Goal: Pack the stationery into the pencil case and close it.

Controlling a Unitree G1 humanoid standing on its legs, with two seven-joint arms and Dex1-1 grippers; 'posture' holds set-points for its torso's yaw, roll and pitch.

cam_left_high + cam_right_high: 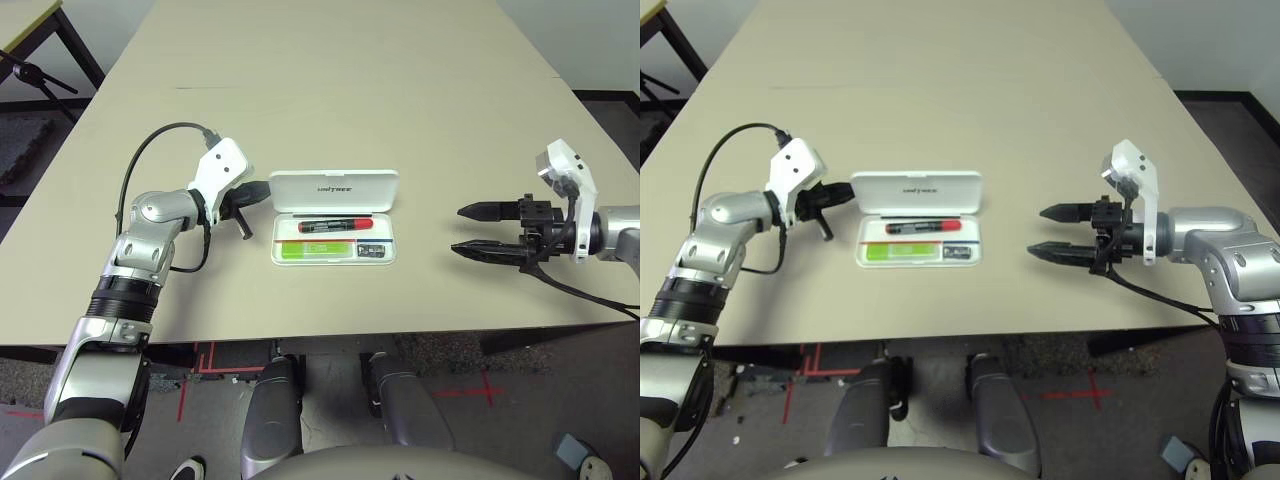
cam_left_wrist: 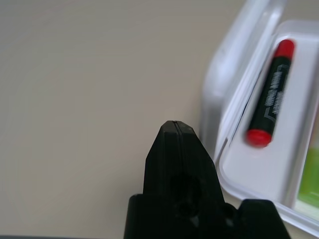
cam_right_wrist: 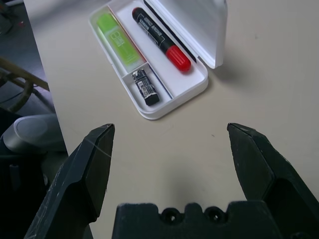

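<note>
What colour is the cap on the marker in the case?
Red. The marker has a black body and a red cap, clearest in the right wrist view.

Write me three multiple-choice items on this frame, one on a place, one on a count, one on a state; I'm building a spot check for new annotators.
1. Where does the black marker lie?
A. on the bare table
B. inside the pencil case
C. between the right gripper's fingers

2. How many stationery items lie in the case?
A. one
B. two
C. three

3. How is the lid?
A. open, standing up at the far side
B. shut flat
C. lying detached on the table

Answers:
1 B, it lies in the far compartment.
2 C, marker, green bar and small dark piece.
3 A, the tray is uncovered, with the shut left gripper beside the lid's end and the open right gripper apart.
</note>
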